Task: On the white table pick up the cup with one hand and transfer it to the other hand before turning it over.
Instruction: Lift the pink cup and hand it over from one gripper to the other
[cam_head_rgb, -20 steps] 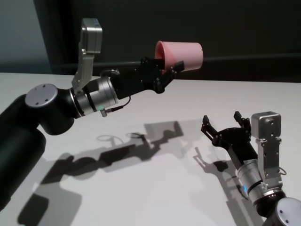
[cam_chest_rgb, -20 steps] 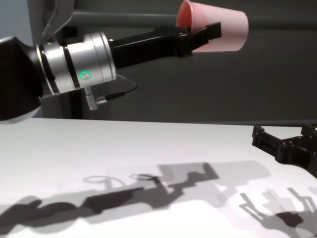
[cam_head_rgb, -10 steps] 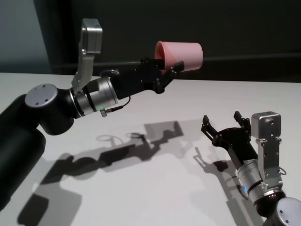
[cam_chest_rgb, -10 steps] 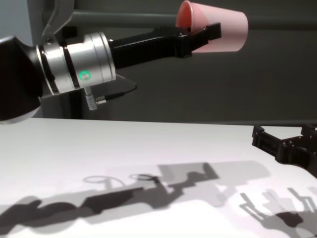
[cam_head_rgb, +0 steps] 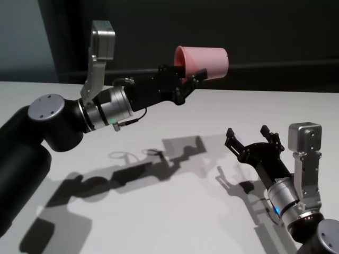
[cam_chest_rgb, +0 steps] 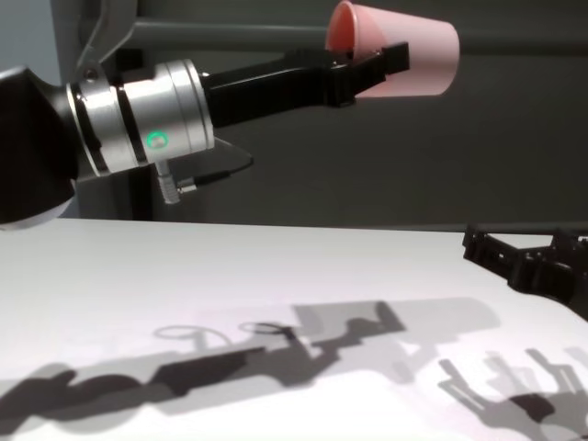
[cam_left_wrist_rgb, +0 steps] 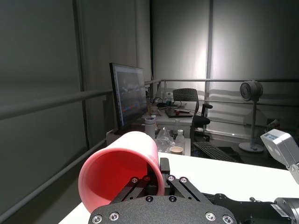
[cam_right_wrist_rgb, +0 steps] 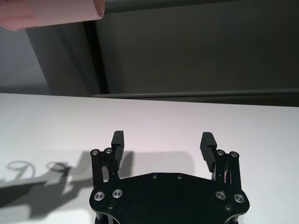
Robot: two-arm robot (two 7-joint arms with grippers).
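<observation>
My left gripper (cam_head_rgb: pixel 192 79) is shut on the rim of the salmon-pink cup (cam_head_rgb: pixel 207 61) and holds it high above the white table (cam_head_rgb: pixel 175 206), lying on its side with the base pointing right. The cup also shows in the chest view (cam_chest_rgb: pixel 409 57), in the left wrist view (cam_left_wrist_rgb: pixel 119 170) and at a corner of the right wrist view (cam_right_wrist_rgb: pixel 51 13). My right gripper (cam_head_rgb: pixel 249 142) is open and empty, low over the table at the right, below and to the right of the cup. It shows in the right wrist view (cam_right_wrist_rgb: pixel 162 143) and the chest view (cam_chest_rgb: pixel 524 257).
The arms cast dark shadows (cam_head_rgb: pixel 132 172) on the tabletop. A dark wall with a rail (cam_head_rgb: pixel 280 66) runs behind the table's far edge. An office with a monitor (cam_left_wrist_rgb: pixel 128 100) and desks lies beyond in the left wrist view.
My right gripper has risen slightly and its wrist has shifted. The left arm and the cup have stayed still.
</observation>
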